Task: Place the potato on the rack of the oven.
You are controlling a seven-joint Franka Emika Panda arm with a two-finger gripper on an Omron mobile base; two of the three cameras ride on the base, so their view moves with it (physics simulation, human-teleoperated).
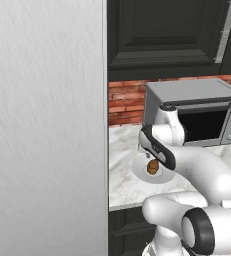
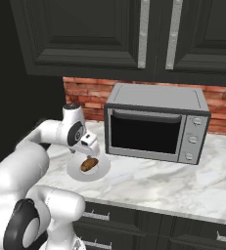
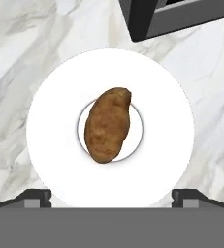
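Note:
The potato [image 3: 107, 124], a small brown oval lump, lies in the middle of a round white plate [image 3: 50, 145] on the marble counter. My gripper [image 3: 111, 196] hangs straight above it, open, its two dark fingertips [image 3: 36, 196] spread wider than the potato and clear of it. From the base, the potato [image 1: 153, 166] [image 2: 89, 165] sits just under the gripper [image 1: 145, 154] [image 2: 91, 151], on the plate [image 1: 138, 170] [image 2: 75, 172]. The oven is in view, its rack is not.
A grey countertop toaster oven [image 2: 156, 122] [image 1: 197, 112] stands right of the plate, its corner [image 3: 171, 19] close by. A tall steel panel [image 1: 47, 125] walls off the left. Dark cabinets [image 2: 85, 34] hang overhead. The counter's front edge [image 2: 148, 207] runs near the plate.

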